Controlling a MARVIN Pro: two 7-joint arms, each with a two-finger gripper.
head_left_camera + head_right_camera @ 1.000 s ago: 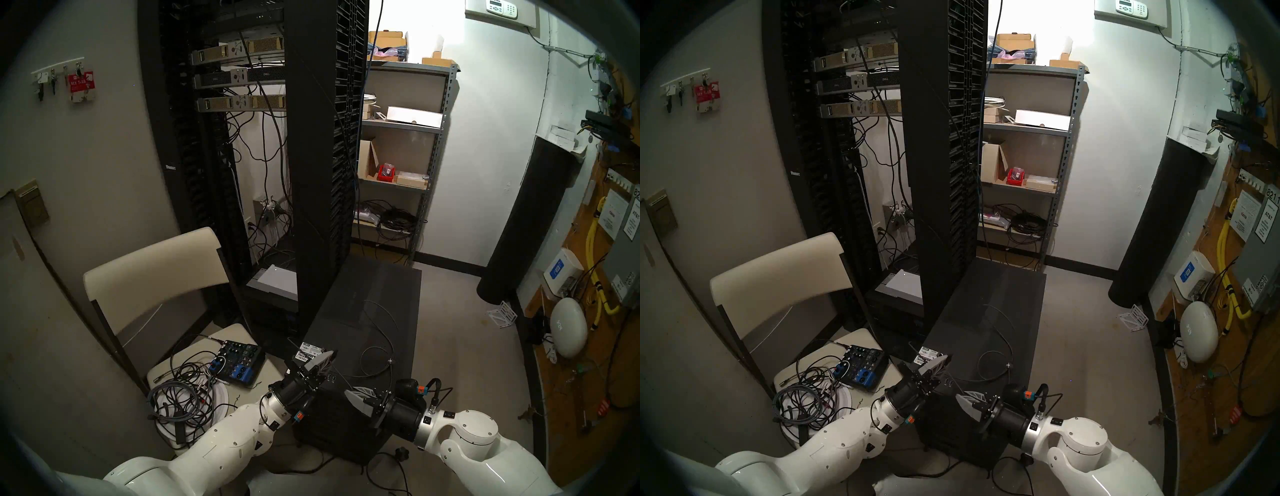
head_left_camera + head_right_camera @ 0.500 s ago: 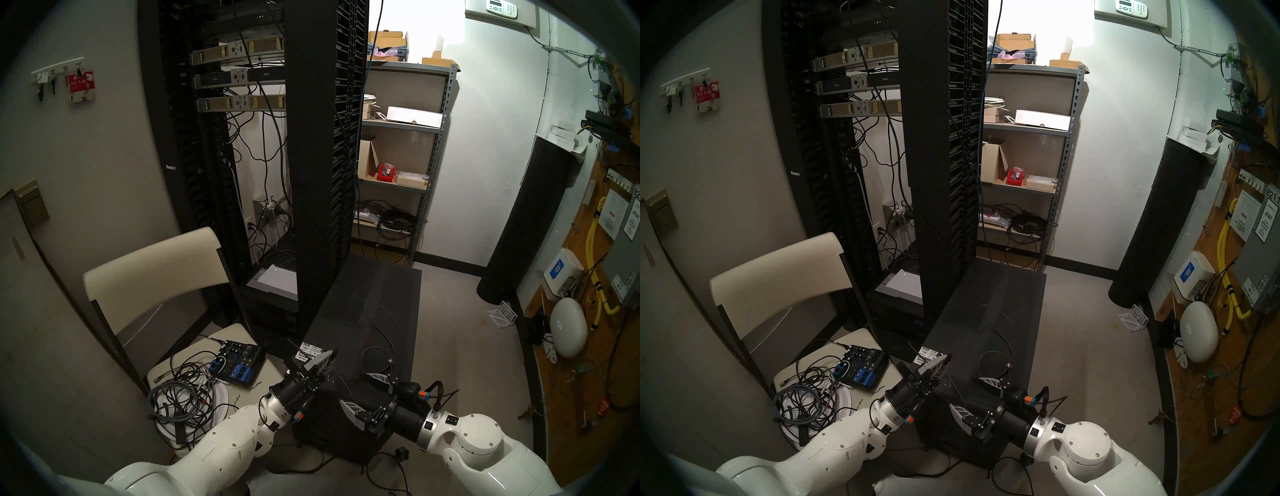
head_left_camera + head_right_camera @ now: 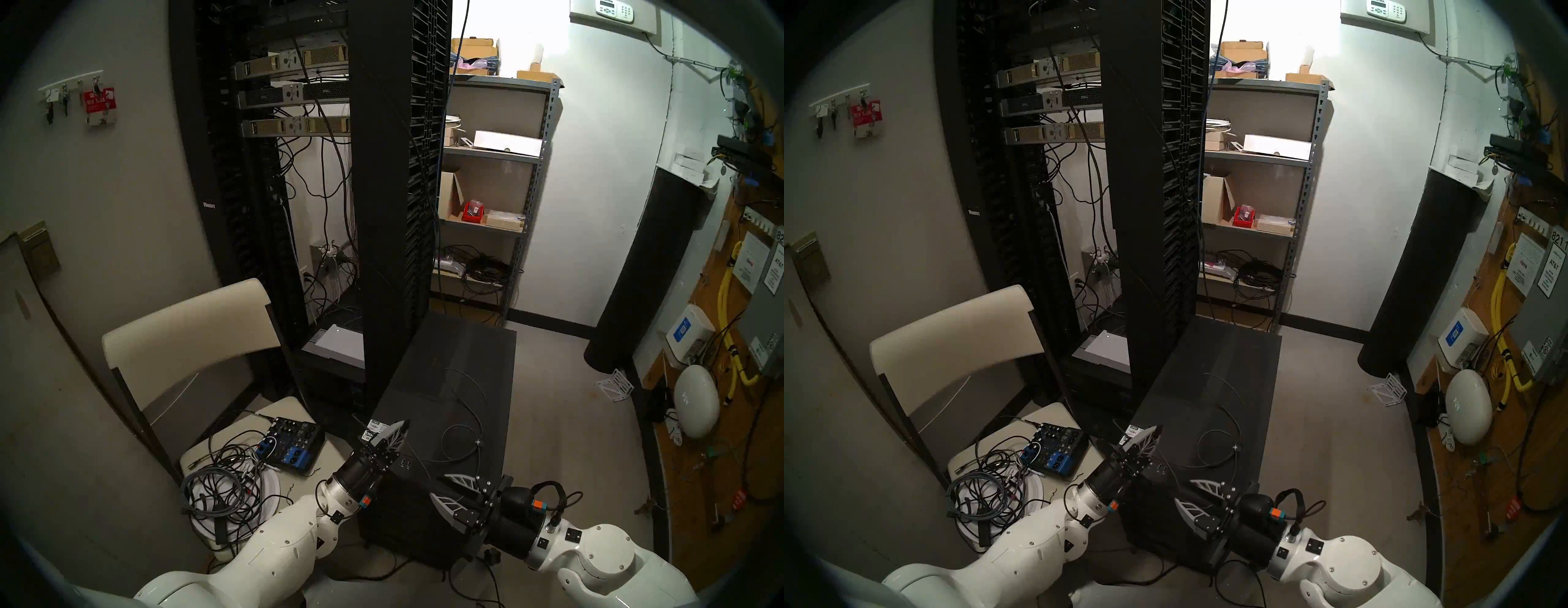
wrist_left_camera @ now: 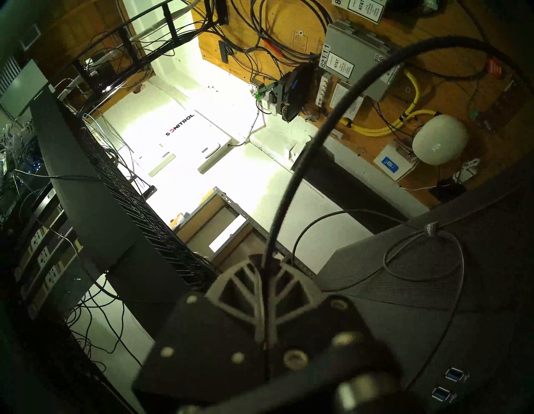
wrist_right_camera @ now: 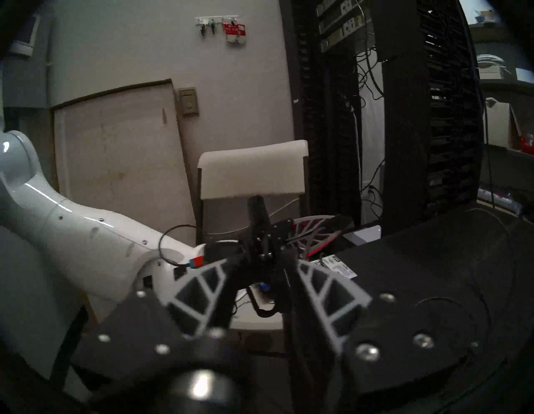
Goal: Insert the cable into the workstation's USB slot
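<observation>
Right gripper (image 3: 441, 488) now pulled back from the thin dark-grey cable (image 3: 464, 414), jaws spread and empty, left gripper (image 3: 401, 429) clenched on that cable near its plug end, loose loops lying beyond it atop the large black mesh-panelled workstation tower (image 3: 449, 382), paired silver-rimmed USB slots (image 3: 406, 463) just right of the left gripper

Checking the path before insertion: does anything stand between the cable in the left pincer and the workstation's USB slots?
Nothing visible. The left pincer, shut on the cable, is beside the USB slots on the workstation; only the cable's slack runs near them. The open right pincer stands aside.
</observation>
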